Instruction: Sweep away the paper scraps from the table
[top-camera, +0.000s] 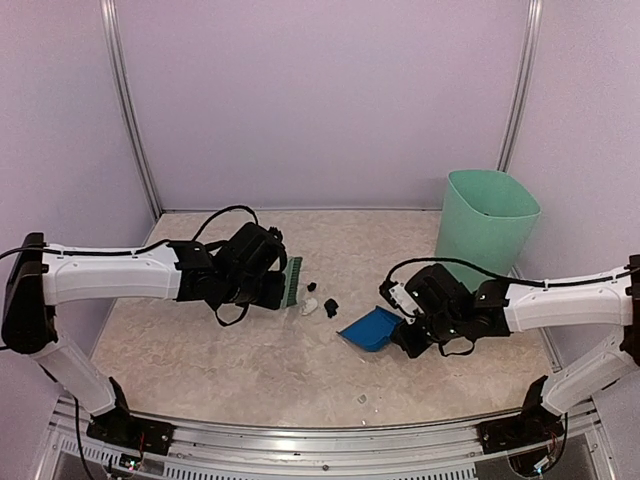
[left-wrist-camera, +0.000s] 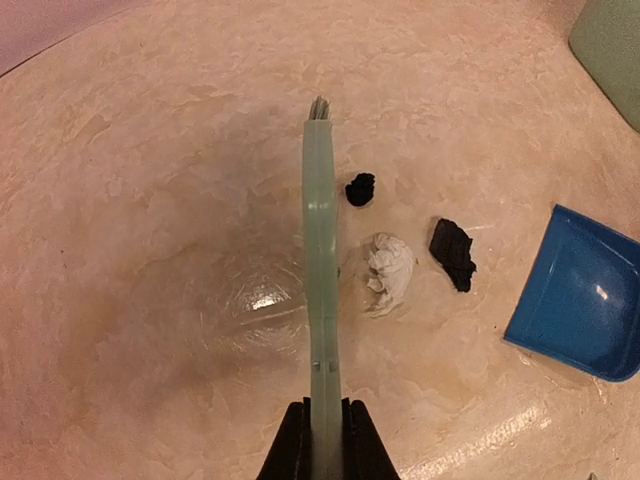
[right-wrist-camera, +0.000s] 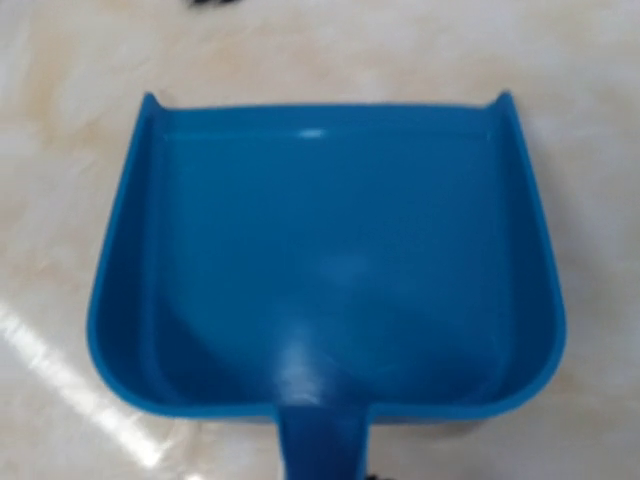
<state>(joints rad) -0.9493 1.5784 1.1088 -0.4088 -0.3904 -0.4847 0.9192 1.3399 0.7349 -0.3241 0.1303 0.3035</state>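
Observation:
Three paper scraps lie mid-table: a small black one (top-camera: 312, 287) (left-wrist-camera: 360, 188), a white one (top-camera: 309, 307) (left-wrist-camera: 389, 272) and a larger black one (top-camera: 330, 305) (left-wrist-camera: 453, 253). My left gripper (top-camera: 268, 288) (left-wrist-camera: 322, 440) is shut on the handle of a green hand brush (top-camera: 293, 281) (left-wrist-camera: 321, 250), which stands just left of the scraps. My right gripper (top-camera: 405, 336) is shut on the handle of a blue dustpan (top-camera: 370, 328) (right-wrist-camera: 330, 250). The pan is held low over the table (top-camera: 230, 370) just right of the scraps, its mouth toward them, and is empty. The right fingers are hidden under the handle in the wrist view.
A tall mint-green bin (top-camera: 487, 225) (left-wrist-camera: 612, 50) stands at the back right, behind the right arm. A tiny pale bit (top-camera: 362, 399) lies near the front rail. Walls close in the back and both sides.

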